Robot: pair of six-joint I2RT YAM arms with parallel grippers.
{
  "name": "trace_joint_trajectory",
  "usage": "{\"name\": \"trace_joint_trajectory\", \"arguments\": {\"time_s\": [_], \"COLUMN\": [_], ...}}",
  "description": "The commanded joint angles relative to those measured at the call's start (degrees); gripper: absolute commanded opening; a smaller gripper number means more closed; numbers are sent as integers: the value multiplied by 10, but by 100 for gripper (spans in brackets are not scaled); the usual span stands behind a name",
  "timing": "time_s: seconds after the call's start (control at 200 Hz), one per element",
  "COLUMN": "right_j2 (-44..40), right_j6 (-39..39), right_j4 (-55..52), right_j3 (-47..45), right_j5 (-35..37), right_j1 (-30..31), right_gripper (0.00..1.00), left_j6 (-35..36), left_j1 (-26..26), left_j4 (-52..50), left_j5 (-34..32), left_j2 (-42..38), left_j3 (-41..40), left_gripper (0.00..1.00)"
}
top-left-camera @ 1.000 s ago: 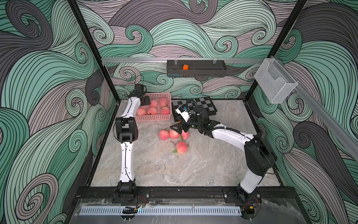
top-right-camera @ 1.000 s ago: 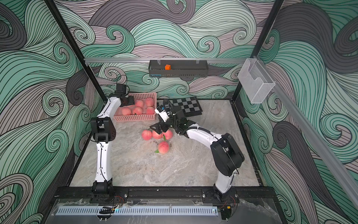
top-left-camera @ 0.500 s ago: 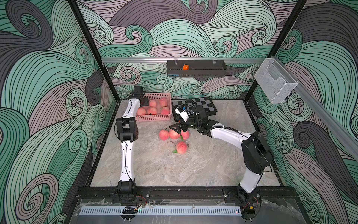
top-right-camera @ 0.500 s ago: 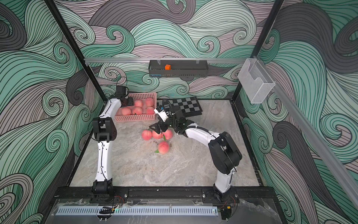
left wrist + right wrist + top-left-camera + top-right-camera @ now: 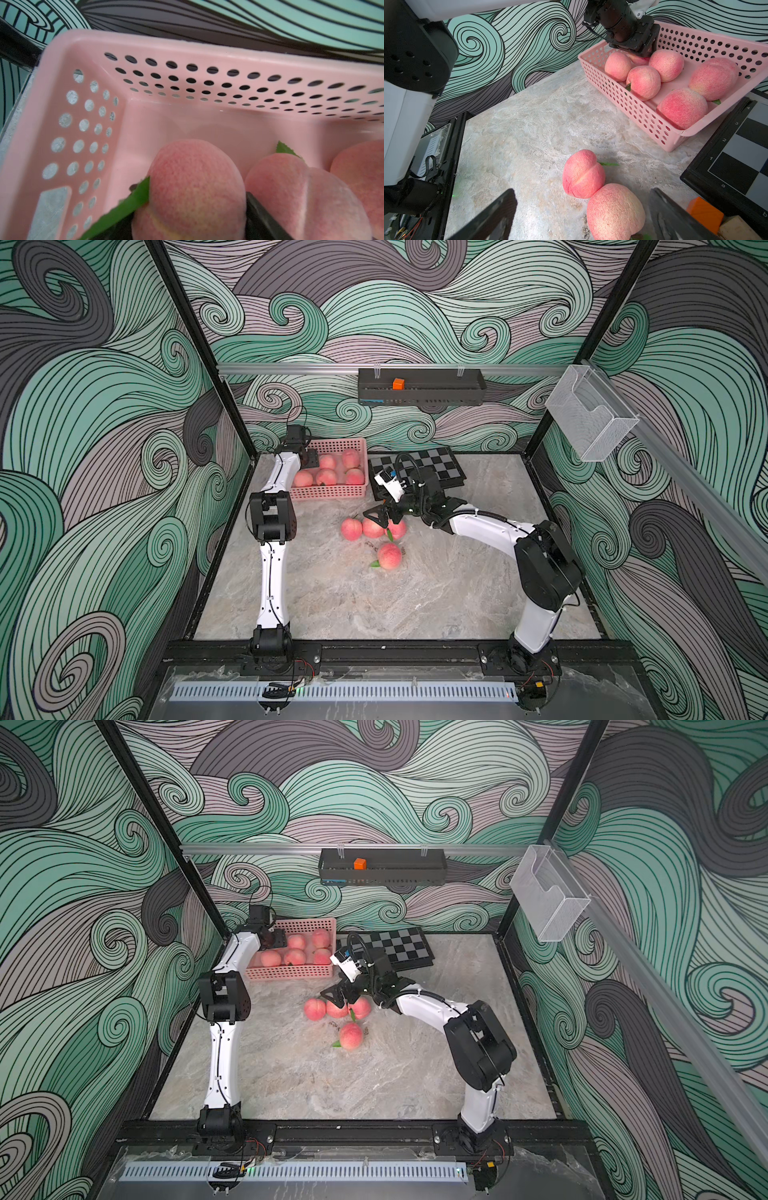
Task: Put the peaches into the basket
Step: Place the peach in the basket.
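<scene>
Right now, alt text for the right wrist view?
The right gripper, fingers open, straddles a peach on the marble table, with a second peach touching it. Beyond, the pink basket holds five peaches, and the left gripper grips a sixth peach inside it; a chessboard corner sits beside the basket.

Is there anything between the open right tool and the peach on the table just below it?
Nothing visible does. In the right wrist view the open right tool straddles the nearest peach. A second peach touches it on the side toward the basket, beyond the tool's tips.
</scene>
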Motion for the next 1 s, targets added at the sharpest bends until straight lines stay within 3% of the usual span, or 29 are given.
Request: {"name": "trace_joint_trajectory", "arguments": {"time_s": [0.0, 0.495, 0.695, 0.991], "right_j2": [-6, -32, -65, -148], "right_j6": [-17, -20, -15, 4], "right_j4": [7, -12, -47, -139], "right_j3": [11, 4, -8, -42], "right_j5": [-6, 7, 28, 77], "right_j1": [-5, -8, -7, 5], "right_gripper": [99, 99, 99, 99], "left_j6": [8, 15, 11, 0], "left_j1": [5, 4, 0, -35], "left_j4": [5, -3, -4, -83], "left_j5": [-2, -9, -11, 7], "left_j2": [7, -59, -133, -257], "left_j3": [23, 16, -32, -112], "left_gripper": [76, 91, 91, 94]}}
